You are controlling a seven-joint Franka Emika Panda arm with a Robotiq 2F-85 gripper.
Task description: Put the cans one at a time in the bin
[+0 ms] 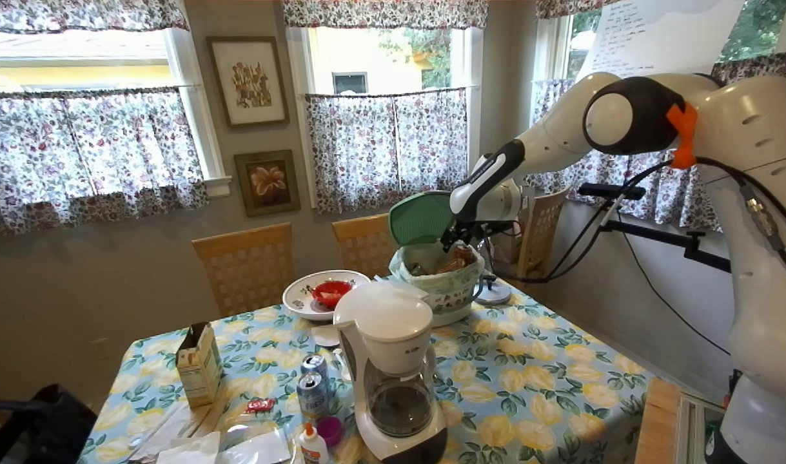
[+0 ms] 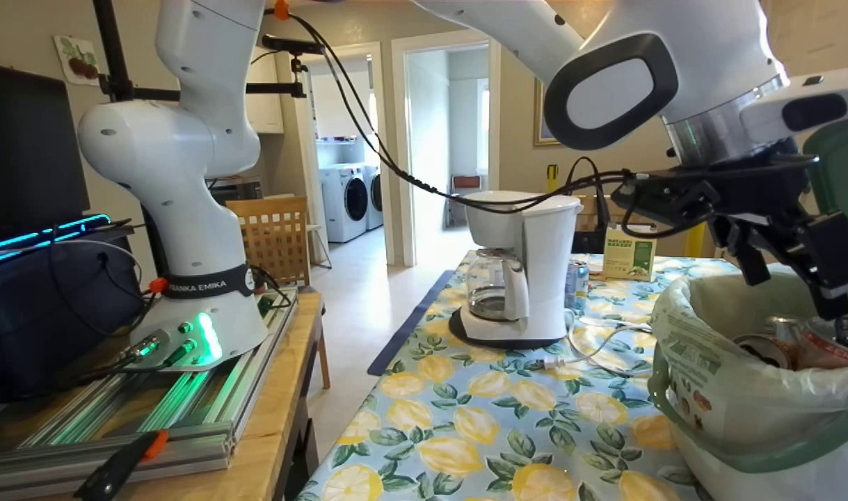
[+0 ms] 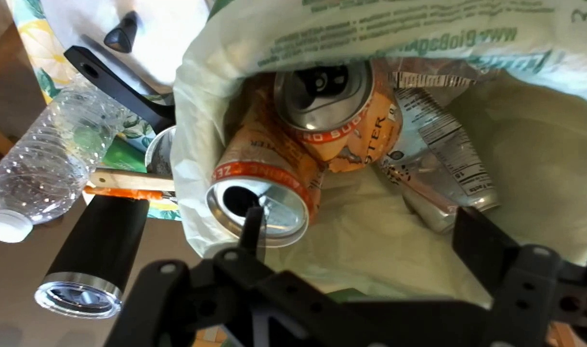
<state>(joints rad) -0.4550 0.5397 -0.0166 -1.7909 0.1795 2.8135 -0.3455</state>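
Wrist view, centre: we count two orange metal cans point(image 3: 269, 166) and one silvery can point(image 3: 437, 159) inside the round pale-green bin point(image 1: 451, 300). Black pincer point(image 3: 360, 231) spread, nothing pinched. In an exterior view, lower centre, two silver-blue cans point(image 1: 313, 394) on the lemon-print tabletop point(image 1: 528, 380); these, we judge, remain.

Cans point(image 3: 274, 152) in bin point(image 1: 454, 301), fingers point(image 3: 483, 250) above them, two more cans point(image 1: 313, 392) on table point(image 1: 502, 380) beside coffee maker point(image 1: 396, 353)

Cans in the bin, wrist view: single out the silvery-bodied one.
The rightmost can has a silvery body with dark print; the middle can and leftmost can are orange, each with a red band by its rim.
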